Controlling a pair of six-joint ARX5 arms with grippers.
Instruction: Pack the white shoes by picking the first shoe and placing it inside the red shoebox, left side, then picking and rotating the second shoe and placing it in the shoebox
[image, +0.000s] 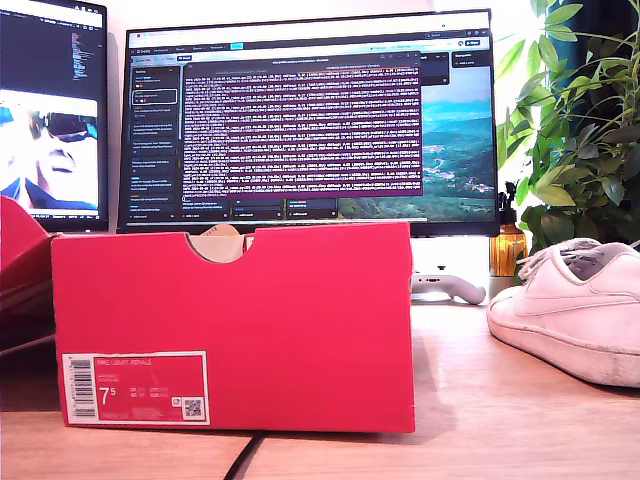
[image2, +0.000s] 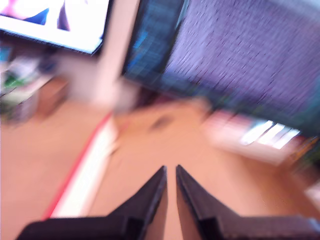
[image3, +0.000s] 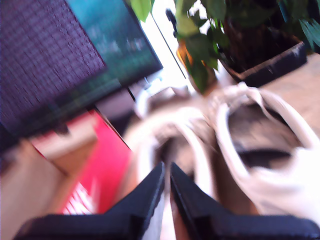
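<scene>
The red shoebox (image: 230, 330) stands on the desk at the exterior view's left, its label facing the camera. One white shoe (image: 575, 310) lies at the exterior view's right edge. Neither gripper shows in the exterior view. In the blurred second wrist view, my second gripper (image3: 166, 167) hovers with its fingers almost together and nothing between them. Beyond it lie the white shoes (image3: 270, 175), with the shoebox (image3: 100, 175) beside them. My first gripper (image2: 170, 171) is also nearly closed and holds nothing, over the desk beside the shoebox's red edge (image2: 80, 165).
Two monitors (image: 310, 120) (image: 50, 110) stand behind the box. A leafy plant (image: 580, 120), an amber bottle (image: 508, 248) and a white controller (image: 450, 288) sit behind the shoe. A red lid (image: 20, 260) leans at the exterior view's left. A black cable (image: 240, 460) runs under the box.
</scene>
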